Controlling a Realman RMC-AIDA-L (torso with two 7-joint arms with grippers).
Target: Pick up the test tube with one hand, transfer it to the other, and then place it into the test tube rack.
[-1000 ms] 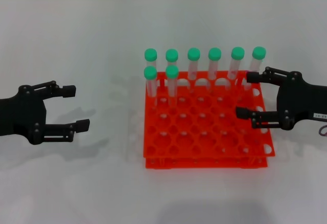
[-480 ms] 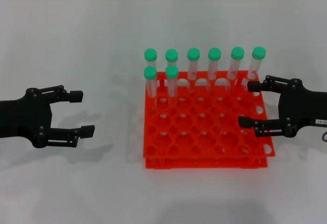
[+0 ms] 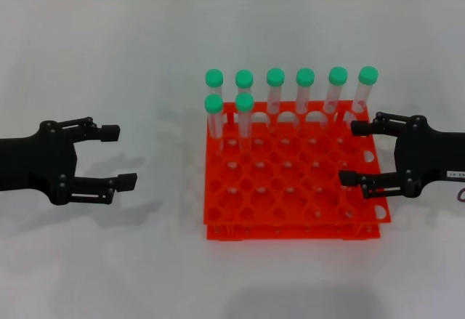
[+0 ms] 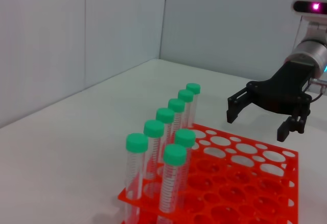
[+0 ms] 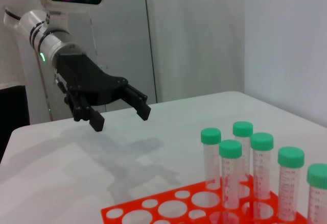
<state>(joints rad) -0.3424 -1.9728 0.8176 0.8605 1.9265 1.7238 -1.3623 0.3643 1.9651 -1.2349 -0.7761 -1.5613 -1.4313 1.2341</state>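
**Both grippers empty, all tubes racked**

Left gripper [image 3: 115,158] hangs spread wide, holding nothing, well left of the test tube rack [image 3: 290,221]. Right gripper [image 3: 354,152] is spread too, empty, over the rack's right edge. Eight green-capped tubes stand upright: six in the far row, two in front of its left end. Test tube [image 3: 244,119]: likely light, stiff, slick clear plastic; best gripped just below the ribbed cap.

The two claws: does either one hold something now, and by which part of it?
Nothing is held. The left claw is open above the bare table, and the right claw is open at the rack edge. All eight tubes stand in the rack.
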